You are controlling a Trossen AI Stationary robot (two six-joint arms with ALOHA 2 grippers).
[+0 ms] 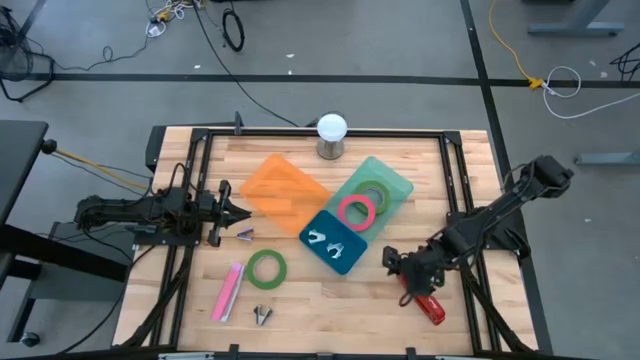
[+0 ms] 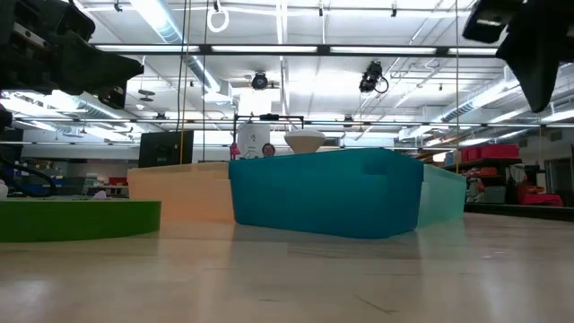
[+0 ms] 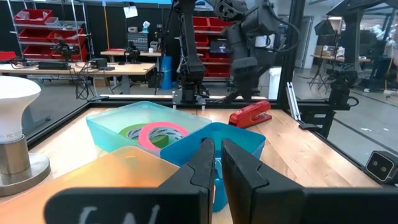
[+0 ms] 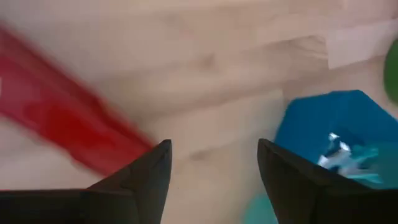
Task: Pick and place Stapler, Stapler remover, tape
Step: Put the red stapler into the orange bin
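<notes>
red stapler [image 1: 431, 308] on table near right edge, just beside right gripper [image 1: 404, 268], fingers spread, grasping nothing. left gripper [image 1: 240, 211] clenched, empty, at orange tray [image 1: 285, 188]. high view alone shows pink stapler [image 1: 229, 291]. count: two staplers, three tape rolls, three trays.

Wooden table [image 1: 420, 310] carries trays, tape rolls, staplers, removers, a lamp.

bare wood [image 1: 340, 300] ahead, blue tray [image 1: 333, 241] blocking centre
</notes>
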